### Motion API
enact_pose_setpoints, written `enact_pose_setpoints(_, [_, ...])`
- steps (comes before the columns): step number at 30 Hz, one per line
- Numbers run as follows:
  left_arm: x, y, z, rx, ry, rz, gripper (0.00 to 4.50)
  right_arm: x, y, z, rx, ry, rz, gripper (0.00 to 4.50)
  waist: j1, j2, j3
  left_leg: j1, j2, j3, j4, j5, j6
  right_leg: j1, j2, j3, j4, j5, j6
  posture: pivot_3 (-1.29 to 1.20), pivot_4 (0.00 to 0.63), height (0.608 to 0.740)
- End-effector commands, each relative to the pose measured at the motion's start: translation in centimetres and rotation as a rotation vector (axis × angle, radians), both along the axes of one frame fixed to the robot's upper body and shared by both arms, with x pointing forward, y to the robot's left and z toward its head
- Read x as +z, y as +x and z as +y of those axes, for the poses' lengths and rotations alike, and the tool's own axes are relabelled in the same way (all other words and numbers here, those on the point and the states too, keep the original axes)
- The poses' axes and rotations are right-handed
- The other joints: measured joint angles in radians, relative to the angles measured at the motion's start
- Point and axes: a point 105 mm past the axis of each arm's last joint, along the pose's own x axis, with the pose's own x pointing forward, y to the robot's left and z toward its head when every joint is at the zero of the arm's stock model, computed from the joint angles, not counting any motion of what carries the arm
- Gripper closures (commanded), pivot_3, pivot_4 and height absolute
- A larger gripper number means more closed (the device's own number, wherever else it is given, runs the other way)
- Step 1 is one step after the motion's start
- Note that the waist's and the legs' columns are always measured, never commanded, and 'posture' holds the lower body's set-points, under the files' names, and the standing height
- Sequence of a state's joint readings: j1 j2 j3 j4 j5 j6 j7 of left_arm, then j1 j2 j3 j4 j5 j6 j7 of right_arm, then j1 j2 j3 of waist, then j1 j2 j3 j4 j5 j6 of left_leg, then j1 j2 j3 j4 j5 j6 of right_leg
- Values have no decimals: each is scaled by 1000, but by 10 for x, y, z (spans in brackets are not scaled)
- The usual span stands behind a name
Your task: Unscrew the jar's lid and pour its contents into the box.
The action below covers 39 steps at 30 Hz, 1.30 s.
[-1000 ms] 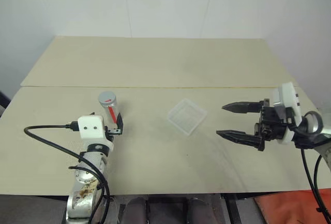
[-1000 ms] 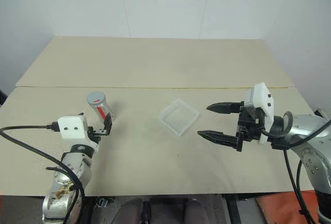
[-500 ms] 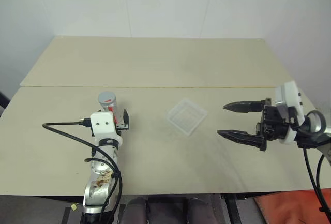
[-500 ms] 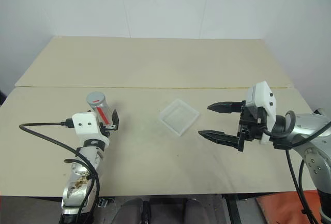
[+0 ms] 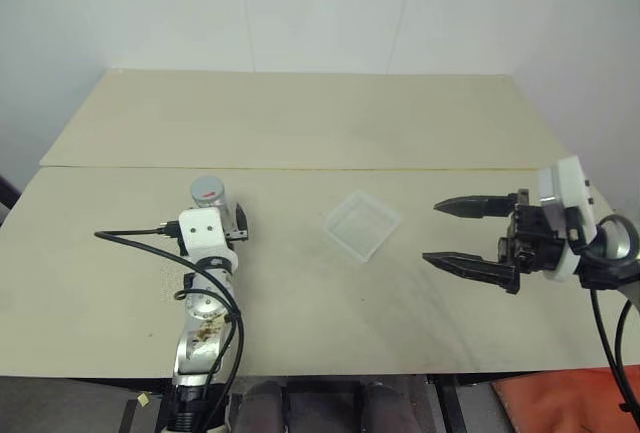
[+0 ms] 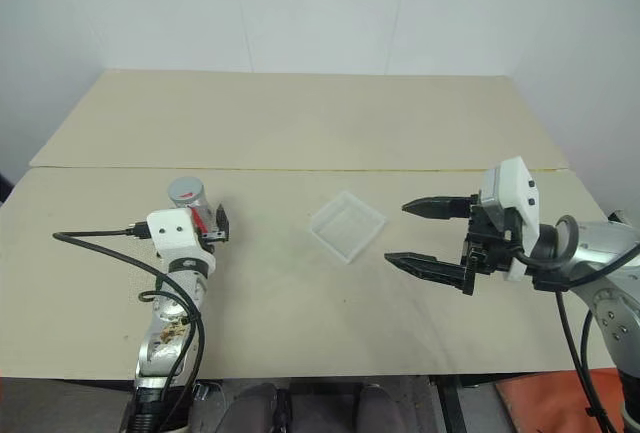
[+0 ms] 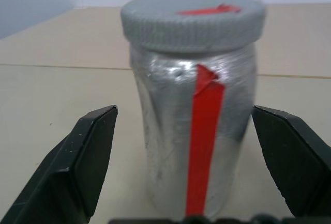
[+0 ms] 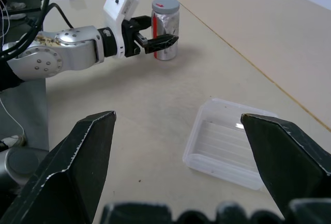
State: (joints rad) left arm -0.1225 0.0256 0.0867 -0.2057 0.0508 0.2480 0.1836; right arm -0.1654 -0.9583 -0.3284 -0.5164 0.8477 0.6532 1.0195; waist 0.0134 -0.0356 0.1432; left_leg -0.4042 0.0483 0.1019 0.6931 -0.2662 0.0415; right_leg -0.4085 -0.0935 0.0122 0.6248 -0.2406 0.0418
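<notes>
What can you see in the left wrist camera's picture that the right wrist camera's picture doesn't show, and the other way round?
Left wrist view alone: the ribbed edge of the lid, seen close, and the jar's crinkled silvery wall, with a black finger on either side, apart from the jar.

Right wrist view alone: the box lying on the table, and the left gripper seen from outside.

Both share: the jar standing upright, lid on, red stripe down its side, between the left gripper's open fingers.

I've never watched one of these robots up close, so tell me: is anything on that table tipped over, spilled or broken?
Nothing stands out. The jar stands upright on the table with its lid on, between the open fingers of the left gripper. The box lies flat, turned cornerwise, apart from the open right gripper. No spill shows.
</notes>
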Motion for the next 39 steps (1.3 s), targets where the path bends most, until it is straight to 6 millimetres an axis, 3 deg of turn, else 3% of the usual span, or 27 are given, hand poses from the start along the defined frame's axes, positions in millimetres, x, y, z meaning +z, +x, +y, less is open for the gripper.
enact_pose_setpoints(1, [14,4,-4,-11,10,-67,28,10,-5,0,0,2,-38,0,1,0,0,0,0,0,0,0,0,0,0,0,0,0,0,0,150,740])
enact_pose_setpoints(9, [14,9,-5,-19,9,-74,28,9,-8,-1,2,7,-32,0,1,0,0,0,0,-1,0,0,0,0,0,-1,0,0,0,0,150,740])
enact_pose_setpoints(17, [8,9,-4,-13,-1,-63,2090,9,-10,0,11,12,-29,0,1,0,0,0,0,-1,0,0,0,0,0,-1,0,0,0,0,150,740])
enact_pose_setpoints(30, [21,7,11,-52,43,-93,2558,9,-11,2,14,16,-33,0,-2,0,0,0,0,-1,0,0,0,1,0,-1,0,0,0,0,150,740])
enact_pose_setpoints(39, [63,-7,22,-312,151,-104,2558,7,-11,6,28,27,-37,0,0,0,0,0,1,-1,0,0,0,0,-1,-1,0,0,0,0,150,740])
